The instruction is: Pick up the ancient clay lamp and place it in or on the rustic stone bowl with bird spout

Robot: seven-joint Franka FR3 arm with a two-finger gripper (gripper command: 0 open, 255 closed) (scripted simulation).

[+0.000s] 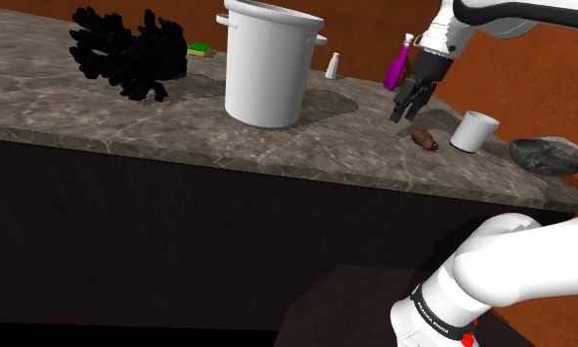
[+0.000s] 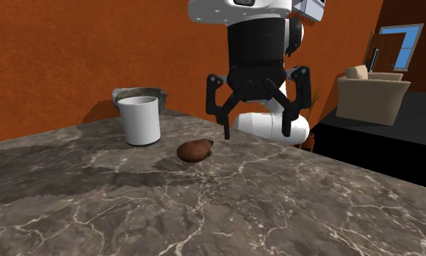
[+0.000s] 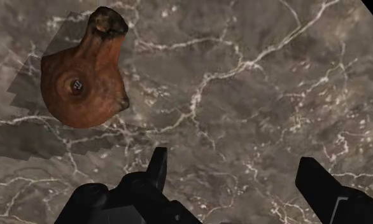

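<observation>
Over open counter [image 3: 255, 89] just beside the brown lamp [image 3: 83, 83], gripper [image 3: 232, 159] spread wide and empty.

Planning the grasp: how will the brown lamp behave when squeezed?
The lamp looks rigid, probably brittle at its narrow spout. Its rounded body may pivot inside the open gripper as it closes. Lying low on the counter, it seems unlikely to tip.

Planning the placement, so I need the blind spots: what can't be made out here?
1. Stone bowl: second exterior view, largely hidden behind the white cup.
2. Its bird spout: shoulder view, too small to tell.
3. Clay lamp: shoulder view, too small for detail.
</observation>
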